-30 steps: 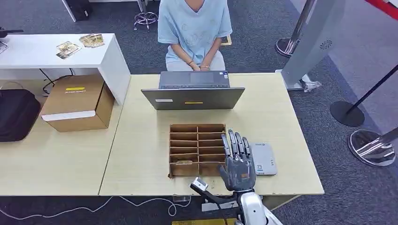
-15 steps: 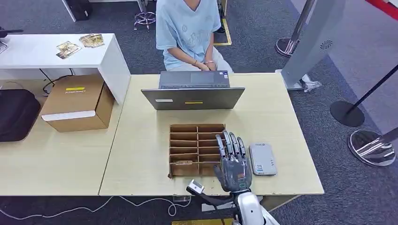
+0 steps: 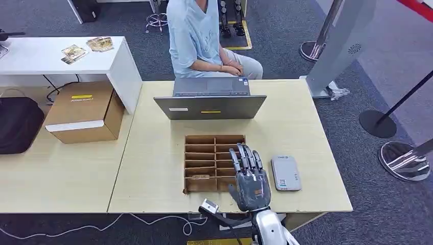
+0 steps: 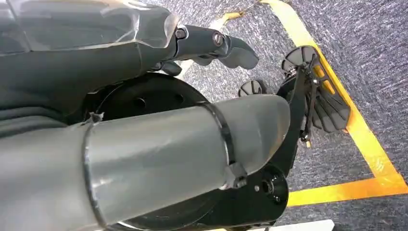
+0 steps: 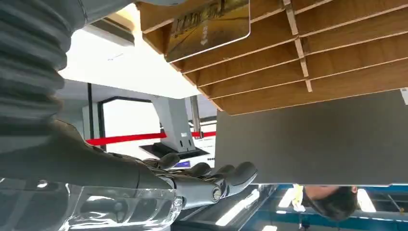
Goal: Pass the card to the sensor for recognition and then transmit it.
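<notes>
Wooden organizer [image 3: 214,162]: right hand [image 3: 248,178], fingers spread (holding nothing), over its right edge beside sensor [image 3: 285,173].

floor: grey carpet [image 3: 286,46] | furniture: light wood desk [image 3: 153,168]; white side table [image 3: 46,58]

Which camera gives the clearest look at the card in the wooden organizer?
The right wrist view: the card fills a compartment close up, its printed face visible. The head view shows the same card as a small sliver. The left wrist view faces the floor.
</notes>
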`<state>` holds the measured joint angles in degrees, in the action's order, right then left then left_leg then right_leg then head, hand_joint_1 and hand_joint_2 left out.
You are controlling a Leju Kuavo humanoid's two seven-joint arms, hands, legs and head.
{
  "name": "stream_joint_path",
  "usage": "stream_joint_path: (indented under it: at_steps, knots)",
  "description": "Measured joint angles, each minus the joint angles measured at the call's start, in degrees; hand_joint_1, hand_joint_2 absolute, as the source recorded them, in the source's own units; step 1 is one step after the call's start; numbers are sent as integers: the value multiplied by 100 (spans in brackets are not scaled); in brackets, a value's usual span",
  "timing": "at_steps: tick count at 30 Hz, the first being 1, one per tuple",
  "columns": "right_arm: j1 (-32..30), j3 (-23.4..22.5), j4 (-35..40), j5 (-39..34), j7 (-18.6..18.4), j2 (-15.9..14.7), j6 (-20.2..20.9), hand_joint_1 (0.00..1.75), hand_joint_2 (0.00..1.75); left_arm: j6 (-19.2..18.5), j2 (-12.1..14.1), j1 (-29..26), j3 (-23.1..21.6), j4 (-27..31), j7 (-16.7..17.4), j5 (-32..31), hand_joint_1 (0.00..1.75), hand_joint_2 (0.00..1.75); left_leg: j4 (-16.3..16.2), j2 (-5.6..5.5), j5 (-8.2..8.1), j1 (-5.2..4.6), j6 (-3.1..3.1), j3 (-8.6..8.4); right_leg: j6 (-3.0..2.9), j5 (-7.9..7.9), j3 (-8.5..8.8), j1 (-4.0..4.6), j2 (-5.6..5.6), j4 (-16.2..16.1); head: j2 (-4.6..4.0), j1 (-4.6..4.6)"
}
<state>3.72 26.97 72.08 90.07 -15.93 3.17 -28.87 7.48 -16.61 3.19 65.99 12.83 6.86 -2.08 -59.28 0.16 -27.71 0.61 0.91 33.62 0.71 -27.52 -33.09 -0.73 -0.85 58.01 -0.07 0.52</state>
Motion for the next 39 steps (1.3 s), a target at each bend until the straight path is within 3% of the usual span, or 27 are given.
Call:
stream_joint_path:
  at_steps: [26,39]
  knots:
    - [-64,-63,201,0,-85,33,896,0,175,83,-28,1,-4,0,0,11,0,0,0,0,0,0,0,0,0,0,0,0,1,0,0,0]
    - [-65,-63,201,0,-140,33,1054,7,175,83,-39,1,-4,0,13,52,0,0,0,0,0,0,0,0,0,0,0,0,1,0,0,0]
